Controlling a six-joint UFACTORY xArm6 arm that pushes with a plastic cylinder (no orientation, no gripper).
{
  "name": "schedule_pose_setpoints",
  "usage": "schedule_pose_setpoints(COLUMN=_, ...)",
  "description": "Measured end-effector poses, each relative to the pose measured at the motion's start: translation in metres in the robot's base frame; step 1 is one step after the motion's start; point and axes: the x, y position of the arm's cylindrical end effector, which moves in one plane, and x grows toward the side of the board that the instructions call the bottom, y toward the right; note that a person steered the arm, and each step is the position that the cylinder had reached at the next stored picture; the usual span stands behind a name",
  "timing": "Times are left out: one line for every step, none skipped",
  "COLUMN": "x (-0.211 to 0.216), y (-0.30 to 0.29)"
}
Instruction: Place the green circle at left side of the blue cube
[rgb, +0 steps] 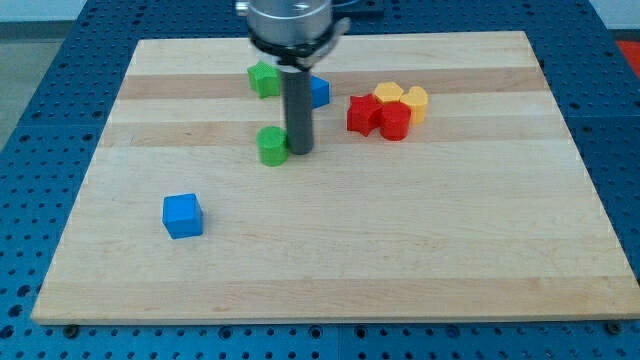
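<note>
Green circle (272, 146) touches my tip (299, 151) on its left; bare rod, holding nothing.

You are looking at a pale wooden board (400, 260) with lighter and darker grain bands, set on a deep blue surface (40, 60). A bright blue cube (183, 215) sits toward the view's lower left. The green circle (272, 145) is vivid green, as is a second green block (264, 78) higher up — its shape is a star. A blue block (319, 92) shows partly behind the dark grey rod, whose tip (299, 152) is near-black. Red blocks (380, 116) — two — touch two yellow ones (404, 97).
</note>
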Motion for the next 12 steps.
schedule_pose_setpoints(x=-0.002, y=-0.039)
schedule_pose_setpoints(x=-0.003, y=-0.074)
schedule_pose_setpoints(x=-0.003, y=-0.111)
schedule_pose_setpoints(x=-0.002, y=-0.146)
schedule_pose_setpoints(x=-0.002, y=-0.179)
schedule_pose_setpoints(x=-0.002, y=-0.213)
schedule_pose_setpoints(x=0.000, y=-0.230)
schedule_pose_setpoints(x=0.003, y=-0.208)
schedule_pose_setpoints(x=0.008, y=-0.180)
schedule_pose_setpoints(x=0.028, y=-0.180)
schedule_pose_setpoints(x=0.044, y=-0.179)
schedule_pose_setpoints(x=0.059, y=-0.170)
